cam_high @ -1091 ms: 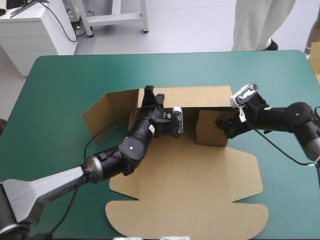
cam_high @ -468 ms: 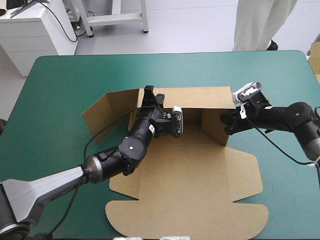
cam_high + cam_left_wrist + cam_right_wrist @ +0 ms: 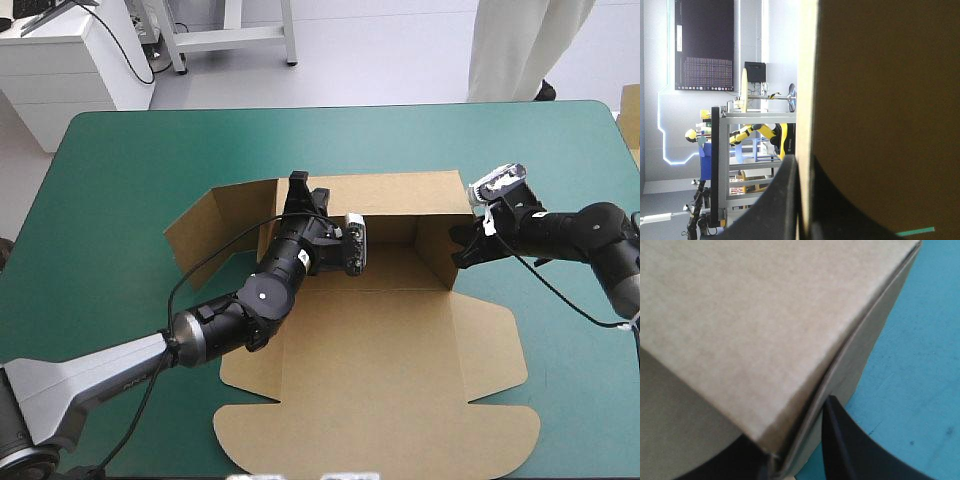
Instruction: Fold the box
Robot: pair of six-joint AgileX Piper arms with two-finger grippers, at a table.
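The brown box [image 3: 380,370] lies on the table with its lid flat toward the near edge. Its back wall [image 3: 400,192] and right wall [image 3: 440,255] stand upright, and a left panel [image 3: 205,232] leans outward. My left gripper [image 3: 298,190] is shut on the back wall's top edge near its left end. In the left wrist view the board's edge [image 3: 807,100] runs between the two black fingers [image 3: 782,200]. My right gripper [image 3: 460,245] is still closing on the doubled right wall [image 3: 740,330], with one black finger [image 3: 850,450] outside it.
Teal-green cover [image 3: 120,180] shows to the left, beyond and to the right of the box. The lid's rounded flaps [image 3: 500,440] reach close to the table's near edge.
The right corner flap, earlier standing across the tray's inside, has swung back flat against the right wall. My right gripper has partly closed around that wall. The left arm has stayed still.
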